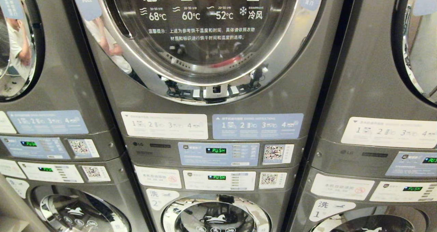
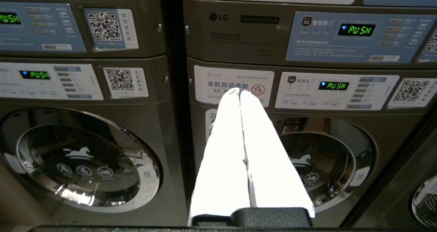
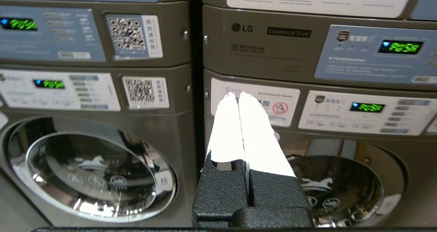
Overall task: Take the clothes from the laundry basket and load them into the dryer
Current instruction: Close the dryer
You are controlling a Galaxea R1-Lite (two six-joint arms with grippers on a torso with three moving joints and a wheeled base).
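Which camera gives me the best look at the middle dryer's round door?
The head view: the dryer door fills its upper middle, closed, with temperature icons on the glass. Both wrist views sit lower, showing only control panels and washer doors below; the dryer door is outside them.

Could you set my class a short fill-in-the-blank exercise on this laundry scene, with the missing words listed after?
1. The round dryer door in the middle stack is ____.
2. The green display under that door reads ____.
3. The left gripper has its white fingers ____, holding nothing.
4. The brand printed on the dryer panel is ____.

Missing words: closed; PUSH; shut; LG
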